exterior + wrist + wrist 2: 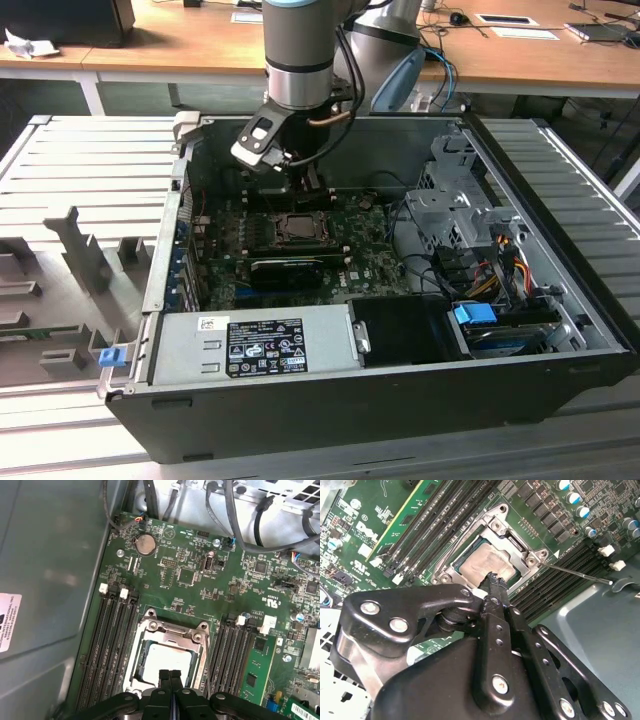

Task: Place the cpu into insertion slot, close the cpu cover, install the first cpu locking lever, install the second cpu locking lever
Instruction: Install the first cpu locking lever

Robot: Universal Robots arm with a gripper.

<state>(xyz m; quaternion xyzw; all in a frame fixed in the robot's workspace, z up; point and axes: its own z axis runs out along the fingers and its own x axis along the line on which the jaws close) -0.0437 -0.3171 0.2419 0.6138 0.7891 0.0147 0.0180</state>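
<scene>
Now, jaws: black and clenched tip to tip with nothing between them. In both wrist views the tips stand over one edge of the chip; whether they touch it I cannot tell.
Cpu: small flat square chip (481,564) (167,661) with a pale grey-beige metal face, lying flat in the socket and showing through the frame's opening.
Insertion slot: square dark socket (516,542) set in the green circuit board (190,555), with a strip of it visible beside the chip.
Cpu cover: thin silver-grey metal frame (496,524) (172,629) with a square middle opening, down flat around the chip.
Lever: thin silver wire rod (575,573) running from one corner of the frame out across the long black memory slots (555,585) — it does not lie along the frame.
Arm: grey jointed robot arm (298,50), hanging down into the open black computer case (400,400) above the socket in the exterior view.
Table: ribbed grey metal table (90,160) carrying the case.
Battery: round silver coin cell (145,544) on the board, well apart from the socket.
</scene>
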